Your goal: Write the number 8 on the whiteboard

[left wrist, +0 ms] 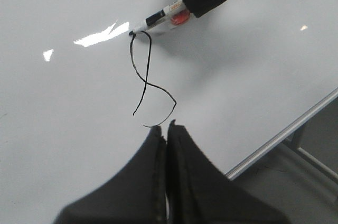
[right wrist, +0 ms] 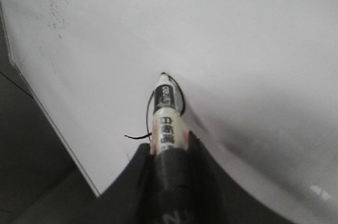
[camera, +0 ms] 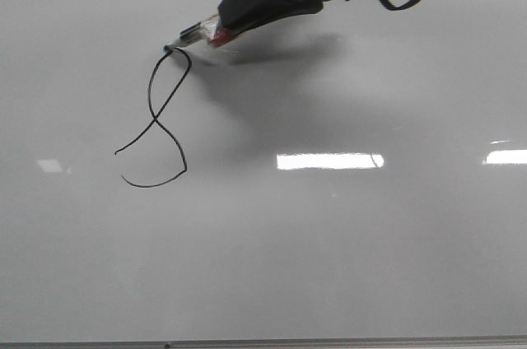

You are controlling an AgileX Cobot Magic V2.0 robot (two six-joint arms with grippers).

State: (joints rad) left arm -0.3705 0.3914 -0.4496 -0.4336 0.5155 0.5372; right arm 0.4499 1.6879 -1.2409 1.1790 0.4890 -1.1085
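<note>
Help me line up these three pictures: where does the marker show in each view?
Front view: the marker is at upper centre-left, sticking out of the right gripper, tip at the top of the number 8.
Left wrist view: marker near the upper middle, above the 8.
Right wrist view: marker at centre, clamped between the fingers.
Shared landmark: the 8's top loop.

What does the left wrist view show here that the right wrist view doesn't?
Only the left wrist view shows the shut, empty left gripper and the whole number 8, its lower loop unclosed. Only the right wrist view shows the print on the marker barrel up close; there the marker hides much of the 8. Both show the right gripper holding the marker, tip at the 8's top, on the whiteboard.
</note>
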